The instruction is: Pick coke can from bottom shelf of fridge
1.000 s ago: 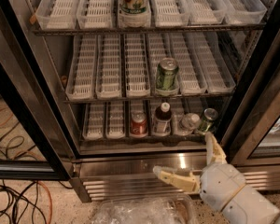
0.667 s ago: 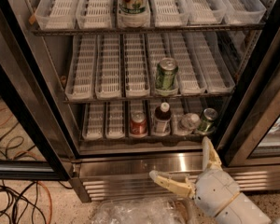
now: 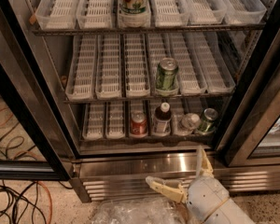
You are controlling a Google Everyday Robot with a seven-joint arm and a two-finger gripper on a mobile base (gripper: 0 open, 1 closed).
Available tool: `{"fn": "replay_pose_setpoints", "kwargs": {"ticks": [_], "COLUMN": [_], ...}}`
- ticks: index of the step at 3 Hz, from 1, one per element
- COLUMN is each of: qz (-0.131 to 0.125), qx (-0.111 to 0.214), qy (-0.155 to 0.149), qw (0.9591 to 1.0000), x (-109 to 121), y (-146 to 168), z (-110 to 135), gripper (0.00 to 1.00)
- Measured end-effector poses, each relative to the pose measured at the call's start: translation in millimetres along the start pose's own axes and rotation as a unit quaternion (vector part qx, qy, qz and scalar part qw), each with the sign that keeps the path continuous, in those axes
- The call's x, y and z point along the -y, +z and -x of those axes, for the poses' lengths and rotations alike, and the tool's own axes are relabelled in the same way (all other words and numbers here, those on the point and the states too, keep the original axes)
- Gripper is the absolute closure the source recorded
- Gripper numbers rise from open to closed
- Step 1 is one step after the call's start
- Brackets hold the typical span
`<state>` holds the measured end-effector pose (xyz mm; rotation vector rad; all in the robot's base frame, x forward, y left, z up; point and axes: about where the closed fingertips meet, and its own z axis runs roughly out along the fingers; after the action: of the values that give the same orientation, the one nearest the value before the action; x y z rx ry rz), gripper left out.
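Well, the fridge [image 3: 130, 164] fills everything above and beyond the claw, with its vented steel base right behind the fingers. Its bottom shelf [image 3: 95, 122], the surface carrying the drinks, lies just above the claw and farther in. The claw [image 3: 173, 164] hangs low in front of the base, fingers spread wide with nothing between them. Compared with a second ago it has slid a little to the left and dropped slightly, while the shelves look unmoved. That shift brings it nearer to under the target lane, yet it sits below shelf level, so the reach itself has hardly begun. Up and slightly left of the claw stands a dark bottle [image 3: 162, 120]. Up and right is a green can [image 3: 206, 121], with what may be a tipped clear bottle beside it, hard to make out. The coke can [image 3: 138, 124] stands upright up and left of the claw, just beside the dark bottle, untouched. The claw must rise and push forward to reach it.
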<state>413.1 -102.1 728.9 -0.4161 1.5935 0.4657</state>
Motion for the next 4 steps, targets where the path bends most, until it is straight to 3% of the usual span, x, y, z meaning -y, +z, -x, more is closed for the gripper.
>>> {"fn": "replay_pose_setpoints", "kwargs": {"ticks": [2,3,4], "qz": [0.005,0.007,0.008], "qx": [0.038,0.065,0.074], "qy": [-0.037,-0.061,-0.061], "qw": [0.9986,0.9960,0.9953], "x": [16,25,25], "y": [-2,18,42], "z": [-38,-58,-76], "gripper": [0.00,0.00,0.00]}}
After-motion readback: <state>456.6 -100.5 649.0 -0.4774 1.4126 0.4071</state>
